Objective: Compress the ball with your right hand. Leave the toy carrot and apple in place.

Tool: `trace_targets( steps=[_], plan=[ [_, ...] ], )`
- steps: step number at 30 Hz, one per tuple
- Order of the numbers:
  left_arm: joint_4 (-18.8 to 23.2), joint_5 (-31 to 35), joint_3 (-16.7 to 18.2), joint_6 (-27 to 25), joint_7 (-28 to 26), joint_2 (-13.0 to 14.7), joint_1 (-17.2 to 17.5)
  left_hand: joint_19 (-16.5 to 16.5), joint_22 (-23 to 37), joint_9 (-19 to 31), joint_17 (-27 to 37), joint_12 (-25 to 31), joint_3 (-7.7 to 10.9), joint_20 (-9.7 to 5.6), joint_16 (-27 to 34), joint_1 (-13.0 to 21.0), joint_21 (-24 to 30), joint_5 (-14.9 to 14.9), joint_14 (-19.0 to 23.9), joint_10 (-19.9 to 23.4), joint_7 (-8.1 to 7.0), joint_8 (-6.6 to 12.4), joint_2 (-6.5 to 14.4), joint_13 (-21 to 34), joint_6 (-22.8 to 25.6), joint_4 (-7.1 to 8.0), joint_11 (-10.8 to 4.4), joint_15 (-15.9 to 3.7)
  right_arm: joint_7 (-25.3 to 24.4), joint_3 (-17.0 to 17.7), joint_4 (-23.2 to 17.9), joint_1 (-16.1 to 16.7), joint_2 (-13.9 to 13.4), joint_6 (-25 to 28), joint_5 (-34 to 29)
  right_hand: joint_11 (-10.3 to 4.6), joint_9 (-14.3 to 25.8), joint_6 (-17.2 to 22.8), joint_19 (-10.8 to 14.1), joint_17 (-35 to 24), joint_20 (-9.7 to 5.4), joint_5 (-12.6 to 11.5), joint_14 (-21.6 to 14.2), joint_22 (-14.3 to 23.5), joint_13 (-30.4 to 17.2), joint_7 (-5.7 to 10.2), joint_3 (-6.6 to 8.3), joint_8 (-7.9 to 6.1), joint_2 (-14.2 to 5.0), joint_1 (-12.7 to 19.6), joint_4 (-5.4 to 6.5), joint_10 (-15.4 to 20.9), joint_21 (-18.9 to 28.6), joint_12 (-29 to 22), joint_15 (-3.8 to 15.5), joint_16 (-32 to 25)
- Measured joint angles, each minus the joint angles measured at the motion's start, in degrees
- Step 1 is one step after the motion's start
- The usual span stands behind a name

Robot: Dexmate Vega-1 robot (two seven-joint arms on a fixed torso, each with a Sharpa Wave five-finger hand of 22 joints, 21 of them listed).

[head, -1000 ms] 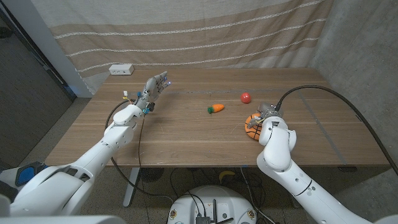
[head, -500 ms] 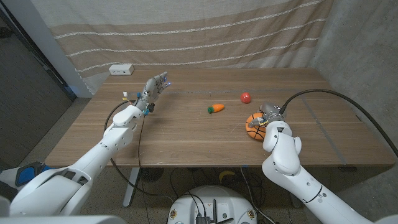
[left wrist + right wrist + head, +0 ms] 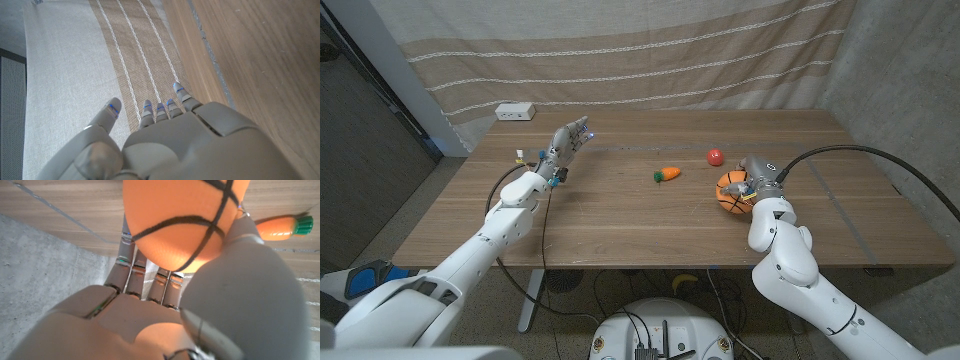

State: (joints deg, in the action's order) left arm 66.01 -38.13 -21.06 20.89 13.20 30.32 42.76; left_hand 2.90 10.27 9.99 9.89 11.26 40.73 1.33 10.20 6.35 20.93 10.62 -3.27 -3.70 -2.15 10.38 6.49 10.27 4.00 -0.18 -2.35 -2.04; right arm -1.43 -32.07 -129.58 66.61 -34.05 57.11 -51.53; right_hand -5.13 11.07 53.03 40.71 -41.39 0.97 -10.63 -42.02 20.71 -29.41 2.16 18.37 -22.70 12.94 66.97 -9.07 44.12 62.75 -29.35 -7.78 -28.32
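My right hand (image 3: 757, 178): fingers (image 3: 131, 269) and thumb wrapped around the orange, black-seamed rubber ball (image 3: 730, 192), which sits in the palm, towards my left, just above the wooden table (image 3: 620, 215). Squeeze axis: fingers against thumb, straight through the ball. Orange toy carrot (image 3: 667, 174) and red toy apple (image 3: 715, 157) lie apart, leftward. My left hand (image 3: 566, 144): far off, fingers spread, holding nothing.

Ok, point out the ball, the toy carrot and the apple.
ball (image 3: 730, 193), head view, on its orange front, beside the right hand (image 3: 756, 180).
toy carrot (image 3: 670, 173), head view, on its orange body.
apple (image 3: 715, 157), head view, on its red middle.
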Motion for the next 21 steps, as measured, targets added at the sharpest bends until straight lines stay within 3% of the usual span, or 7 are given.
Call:
trace_targets(
  steps=[5,6,19,21],
  plan=[
    [1.2,-0.1,0.3,0.0,-0.9,0.4,1.0,0.0,0.0,0.0,0.0,0.0,0.0,0.0,0.0,0.0,-0.4,0.0,0.0,0.0,-0.33,0.0,0.0,0.0,0.3,0.0,0.0,0.0,-5.7,1.6,-1.2,1.2,-1.6,-2.2,4.8,0.0,0.0,0.1,0.0,0.3,0.0,-0.1,-0.1,-0.3,-0.3,-0.14,0.0,0.2,0.0,0.0,0.0,0.0,0.0,0.1,-0.08,0.0],
    [1.3,-0.1,0.3,0.0,-1.1,0.5,1.1,0.0,0.0,0.0,0.0,0.0,0.0,0.0,0.0,0.0,-0.4,0.0,0.0,0.0,-0.31,0.0,0.0,0.0,0.3,0.0,0.0,0.0,-6.5,1.6,-1.2,1.2,-1.6,-2.6,5.6,0.0,0.0,1.2,0.0,0.3,0.0,-0.4,-0.1,-0.3,-0.3,-0.82,0.0,0.35,0.0,0.0,0.0,0.0,0.3,0.1,-0.09,0.0],
    [3.8,-0.2,0.9,0.1,-2.3,1.2,2.8,0.0,0.0,0.0,0.0,0.0,0.0,0.0,0.0,0.0,-0.4,0.0,0.2,0.0,-0.31,0.0,0.0,0.0,0.3,0.0,0.0,0.21,-18.3,6.2,-1.6,4.0,-3.3,-10.9,17.1,0.0,0.0,1.3,0.0,0.5,0.0,-0.5,-0.2,-0.8,-0.7,-0.72,-0.01,0.67,0.0,0.0,0.01,0.0,0.9,0.6,-0.19,0.4],
    [4.1,-0.2,0.9,0.1,-2.5,1.2,3.0,0.0,0.0,0.0,0.0,0.0,0.0,0.0,0.0,0.0,-0.4,0.0,0.2,0.0,-0.31,0.0,0.0,0.0,0.3,0.0,0.0,0.21,-19.6,6.8,-1.4,4.4,-3.4,-12.2,18.6,0.0,0.0,1.3,0.0,0.6,0.0,-0.5,-0.9,-1.0,-0.7,-0.72,-0.01,0.81,0.0,0.0,0.01,0.0,0.9,0.6,0.53,0.9]
  ],
)
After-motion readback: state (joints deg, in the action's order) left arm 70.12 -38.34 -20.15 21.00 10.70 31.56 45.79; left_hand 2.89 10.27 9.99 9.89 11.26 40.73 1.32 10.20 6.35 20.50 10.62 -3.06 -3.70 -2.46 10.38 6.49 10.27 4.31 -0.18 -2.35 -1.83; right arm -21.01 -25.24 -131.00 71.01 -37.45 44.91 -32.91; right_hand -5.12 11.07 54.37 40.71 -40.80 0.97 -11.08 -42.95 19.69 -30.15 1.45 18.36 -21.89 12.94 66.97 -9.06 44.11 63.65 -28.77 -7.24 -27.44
